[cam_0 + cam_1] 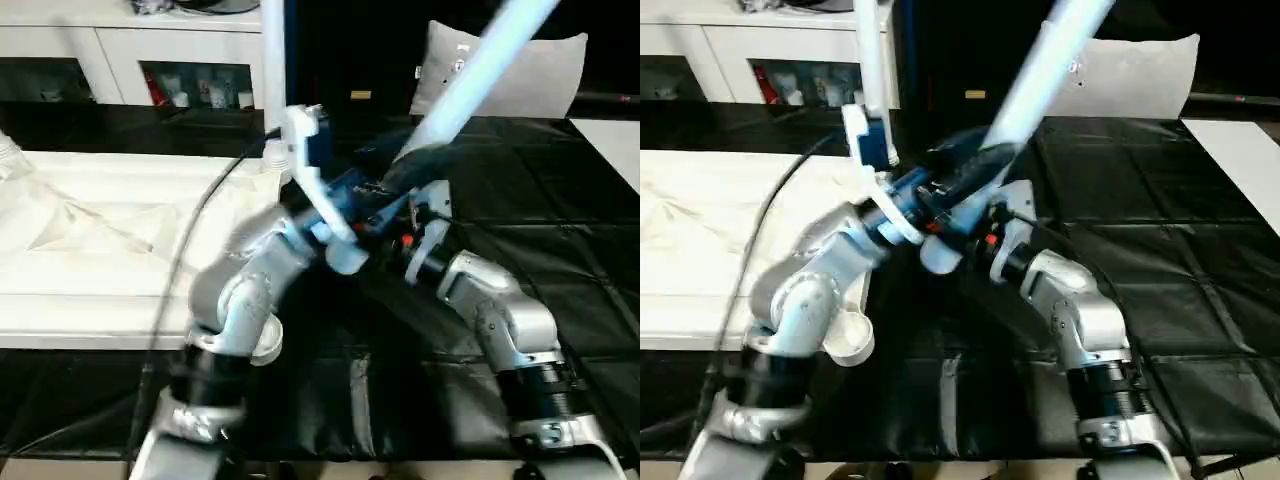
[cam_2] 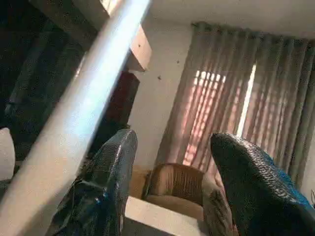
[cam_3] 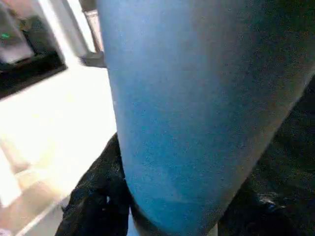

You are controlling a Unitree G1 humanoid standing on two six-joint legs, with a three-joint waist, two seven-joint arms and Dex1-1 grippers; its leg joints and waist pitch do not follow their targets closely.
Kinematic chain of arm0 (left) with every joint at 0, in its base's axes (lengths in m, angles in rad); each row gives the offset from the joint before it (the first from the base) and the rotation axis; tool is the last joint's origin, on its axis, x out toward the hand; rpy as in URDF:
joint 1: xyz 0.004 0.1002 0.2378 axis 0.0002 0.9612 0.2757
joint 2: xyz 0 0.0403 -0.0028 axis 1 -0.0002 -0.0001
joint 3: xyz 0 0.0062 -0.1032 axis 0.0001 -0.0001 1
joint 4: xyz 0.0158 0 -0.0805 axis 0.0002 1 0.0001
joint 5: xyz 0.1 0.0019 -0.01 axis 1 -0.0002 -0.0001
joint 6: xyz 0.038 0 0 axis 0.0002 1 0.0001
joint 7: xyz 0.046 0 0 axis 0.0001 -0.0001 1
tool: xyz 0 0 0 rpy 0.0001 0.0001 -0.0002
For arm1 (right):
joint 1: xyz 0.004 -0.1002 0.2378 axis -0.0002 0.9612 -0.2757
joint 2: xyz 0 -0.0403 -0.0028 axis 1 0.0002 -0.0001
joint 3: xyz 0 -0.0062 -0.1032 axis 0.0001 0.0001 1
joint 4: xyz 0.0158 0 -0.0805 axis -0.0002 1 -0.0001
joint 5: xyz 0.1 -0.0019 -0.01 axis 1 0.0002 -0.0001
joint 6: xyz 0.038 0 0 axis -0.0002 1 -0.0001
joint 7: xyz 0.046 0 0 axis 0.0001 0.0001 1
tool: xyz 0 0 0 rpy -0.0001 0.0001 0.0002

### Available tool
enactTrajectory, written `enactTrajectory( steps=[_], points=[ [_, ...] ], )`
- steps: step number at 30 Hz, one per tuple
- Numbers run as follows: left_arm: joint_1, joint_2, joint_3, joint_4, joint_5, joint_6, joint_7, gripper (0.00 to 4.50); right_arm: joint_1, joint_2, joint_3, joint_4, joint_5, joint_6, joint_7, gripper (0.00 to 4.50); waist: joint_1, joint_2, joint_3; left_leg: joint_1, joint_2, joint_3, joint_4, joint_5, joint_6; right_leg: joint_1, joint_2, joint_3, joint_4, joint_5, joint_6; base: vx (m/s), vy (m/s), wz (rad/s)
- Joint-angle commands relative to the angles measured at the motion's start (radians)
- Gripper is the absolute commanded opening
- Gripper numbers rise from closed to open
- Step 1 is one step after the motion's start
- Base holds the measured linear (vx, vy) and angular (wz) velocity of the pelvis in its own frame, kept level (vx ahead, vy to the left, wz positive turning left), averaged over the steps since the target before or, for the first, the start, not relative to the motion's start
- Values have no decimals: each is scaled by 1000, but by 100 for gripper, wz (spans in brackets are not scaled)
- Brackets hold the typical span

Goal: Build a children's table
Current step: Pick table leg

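The work surface (image 1: 560,260) is wide and covered in black cloth with creases in it. On the robot's left side, the white tabletop (image 1: 90,250) lies flat on this black cover with its ribbed side up. One white leg (image 1: 272,70) stands straight up at the far corner of the tabletop, close to the grippers.

Behind the surface there is a low white cabinet (image 1: 120,60) with glass doors and small things inside. A pale cushion (image 1: 530,75) leans at the far right, behind the black cover. The left wrist view looks up into the room, where long curtains (image 2: 236,98) hang with light coming through them, and a brown chair (image 2: 172,184) sits below them.

Both silver arms meet in the middle, over the black cover. The right gripper (image 1: 420,175) is closed around a second white leg (image 1: 480,70). This leg tilts up and away toward the far right. In the right wrist view the leg sits between the two black fingers (image 3: 93,196), very close to the camera.

The left gripper (image 2: 172,187) has its two black fingers spread apart, and nothing is between them. The tilted leg passes just beside one of its fingers on the outside.
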Motion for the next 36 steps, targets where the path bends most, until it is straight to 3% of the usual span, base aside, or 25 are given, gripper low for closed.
enactTrajectory(
  steps=[1, 2, 3, 4, 5, 7, 8, 11, 12, 14, 15, 17, 19, 22, 23, 25, 26, 27, 29, 30, 32, 34, 35, 36],
  points=[
    [17, 33, 78, -9, -10, 21, 48, 280, 33, -17, -26, -60, -25, 0, -41, 187, -2, -3, -64, 30, 176, -85, -102, -176, -54, 37, -134, 77, -59, -40, -294, 0, 0, 0],
    [38, 64, 111, 3, 29, 18, 91, 280, 66, -18, -28, -101, -46, -12, -68, 187, -7, -8, -64, 33, 177, -86, -107, -202, -69, 35, -128, 76, -61, -68, -280, 0, 0, 0],
    [38, 64, 111, 3, 29, 18, 91, 280, 66, -18, -28, -101, -46, -12, -68, 187, -9, 2, -63, 37, 176, -87, -111, -230, -90, 31, -122, 76, -66, -86, -263, 0, 0, 0],
    [74, 108, 126, 26, 127, -11, 157, 280, 105, -14, -35, -148, -69, -23, -114, 187, -11, 7, -63, 35, 175, -92, -113, -249, -107, 31, -122, 76, -65, -92, -251, 0, 0, 0],
    [87, 123, 127, 34, 166, -24, 181, 280, 117, -12, -37, -163, -77, -22, -134, 187, -11, 14, -63, 36, 174, -92, -115, -258, -115, 29, -119, 77, -68, -91, -238, 0, 0, 0],
    [145, 175, 110, 39, 313, -92, 260, 280, 159, 0, -43, -213, -93, -16, -186, 187, -19, 9, -65, 36, 172, -95, -117, -272, -129, 30, -119, 78, -70, -87, -215, 0, 0, 0],
    [170, 177, 124, 39, 348, -129, 295, 280, 176, 6, -43, -233, -95, -8, -201, 187, -21, 12, -65, 34, 175, -98, -119, -275, -134, 32, -123, 79, -69, -77, -212, 0, 0, 0],
    [219, 172, 181, 10, 334, -140, 344, 280, 206, 10, -27, -264, -131, -21, -242, 187, -23, 6, -68, 37, 178, -97, -120, -267, -137, 31, -123, 76, -65, -33, -230, 0, 0, 0],
    [222, 175, 184, 9, 339, -136, 354, 280, 206, 11, -26, -263, -142, -33, -251, 187, -22, 11, -67, 38, 176, -96, -121, -271, -147, 26, -118, 73, -60, -24, -235, 0, 0, 0],
    [246, 191, 207, 43, 440, -190, 470, 280, 211, 36, -52, -281, -124, -48, -274, 187, -25, 11, -63, 37, 172, -94, -121, -294, -152, 23, -120, 76, -66, -36, -234, 0, 0, 0],
    [260, 217, 194, 44, 478, -145, 503, 280, 215, 47, -66, -295, -118, -55, -292, 187, -27, 13, -63, 35, 172, -96, -120, -304, -151, 25, -122, 79, -66, -38, -229, 0, 0, 0],
    [285, 274, 153, 42, 476, -75, 440, 280, 221, 52, -80, -307, -133, -90, -320, 187, -24, 13, -65, 38, 170, -98, -119, -294, -143, 23, -123, 80, -67, -62, -205, 0, 0, 0],
    [297, 279, 151, 43, 441, -64, 386, 280, 225, 50, -86, -311, -151, -95, -346, 187, -24, 19, -64, 48, 170, -95, -126, -310, -176, 13, -110, 75, -65, -71, -200, 0, 0, 0],
    [334, 263, 159, 33, 496, -151, 416, 280, 242, 28, -102, -311, -157, -37, -370, 187, -24, 19, -64, 45, 169, -97, -132, -326, -205, 16, -105, 71, -59, -32, -197, 0, 0, 0],
    [357, 262, 160, 16, 518, -195, 428, 280, 260, 21, -109, -307, -137, -35, -347, 187, -22, 11, -64, 43, 169, -97, -131, -333, -204, 19, -112, 72, -63, -22, -198, 0, 0, 0],
    [382, 263, 160, -10, 530, -202, 443, 280, 278, 24, -115, -311, -128, -26, -344, 187, -20, 4, -64, 37, 171, -96, -125, -306, -164, 28, -127, 79, -67, -1, -211, 0, 0, 0],
    [393, 267, 154, -20, 538, -205, 454, 280, 284, 28, -116, -315, -129, -23, -348, 187, -18, 5, -66, 35, 171, -97, -123, -292, -152, 31, -131, 80, -65, 5, -215, 0, 0, 0],
    [415, 272, 151, -30, 549, -207, 468, 280, 295, 30, -104, -325, -144, -45, -348, 187, -18, -8, -64, 33, 173, -95, -121, -270, -124, 31, -131, 80, -69, 6, -218, 0, 0, 0],
    [452, 270, 158, -50, 542, -205, 486, 280, 312, 38, -82, -341, -166, -81, -354, 187, -15, -2, -65, 28, 176, -97, -118, -234, -90, 35, -138, 80, -66, 6, -225, 0, 0, 0],
    [462, 265, 165, -60, 535, -192, 496, 280, 317, 40, -74, -344, -170, -81, -358, 187, -18, -9, -64, 33, 175, -93, -118, -236, -78, 30, -129, 79, -69, -15, -225, 0, 0, 0],
    [474, 241, 183, -89, 518, -162, 510, 280, 325, 47, -59, -347, -161, -77, -354, 187, -17, -4, -60, 35, 175, -94, -120, -246, -75, 27, -127, 78, -71, -52, -229, 0, 0, 0],
    [473, 221, 177, -86, 526, -184, 511, 280, 327, 52, -54, -352, -161, -90, -354, 187, -16, -6, -59, 37, 172, -91, -119, -285, -86, 23, -130, 81, -78, -103, -228, 0, 0, 0],
    [472, 221, 174, -83, 529, -188, 509, 280, 327, 54, -55, -352, -159, -92, -353, 187, -12, -7, -59, 35, 167, -87, -114, -289, -76, 24, -142, 86, -83, -114, -234, 0, 0, 0],
    [471, 221, 173, -82, 530, -188, 510, 280, 327, 55, -55, -352, -157, -90, -352, 187, -1, -10, -58, 25, 166, -90, -89, -270, -37, 36, -185, 108, -102, -136, -253, 0, 0, 0]
  ],
)
